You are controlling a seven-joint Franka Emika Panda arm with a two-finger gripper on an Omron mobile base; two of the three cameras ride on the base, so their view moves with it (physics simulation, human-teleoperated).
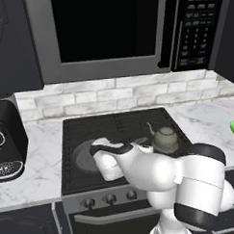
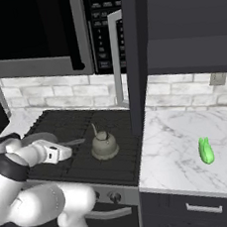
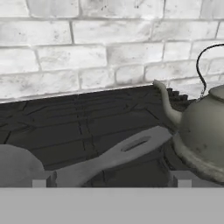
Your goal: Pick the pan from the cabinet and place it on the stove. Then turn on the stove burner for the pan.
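Resting already on stove [image 1: 85,125] front-left grate: pan [image 1: 82,156], handle toward kettle [image 1: 164,138]. Placement looks done. Gripper [image 3: 111,183] spread, empty, just over handle. Left: turn burner knob [image 1: 110,199].

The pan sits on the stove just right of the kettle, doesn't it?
Not quite. The pan is on the stove, but it lies left of the kettle, not right. The left base view shows this, with the pan's handle reaching toward the kettle.
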